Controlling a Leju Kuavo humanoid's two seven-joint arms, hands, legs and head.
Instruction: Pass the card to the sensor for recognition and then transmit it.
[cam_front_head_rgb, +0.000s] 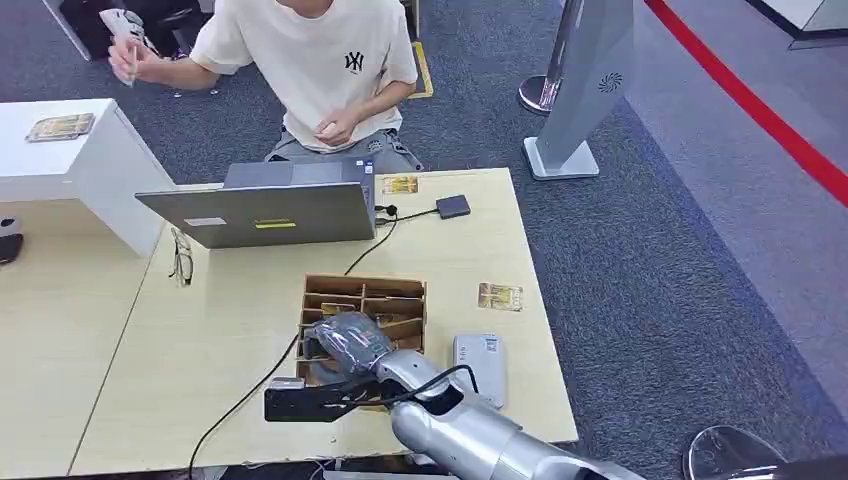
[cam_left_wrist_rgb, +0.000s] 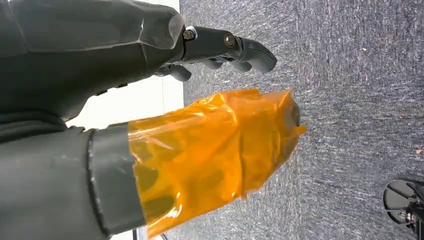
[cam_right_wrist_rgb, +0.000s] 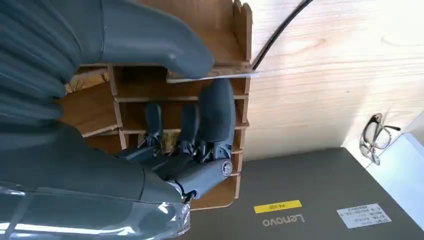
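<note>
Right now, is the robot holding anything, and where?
The right hand pinches a card by its edge, over the wooden rack. The left hand holds nothing.

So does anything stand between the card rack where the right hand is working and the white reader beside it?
Nothing visible does. The right hand pinches a card at the wooden rack. The white reader lies close beside the rack on the table, with the robot's own forearm above that gap.

wooden table (cam_front_head_rgb: 230, 330); laptop (cam_front_head_rgb: 262, 212), card rack (cam_front_head_rgb: 385, 297), glasses (cam_front_head_rgb: 181, 256)
</note>
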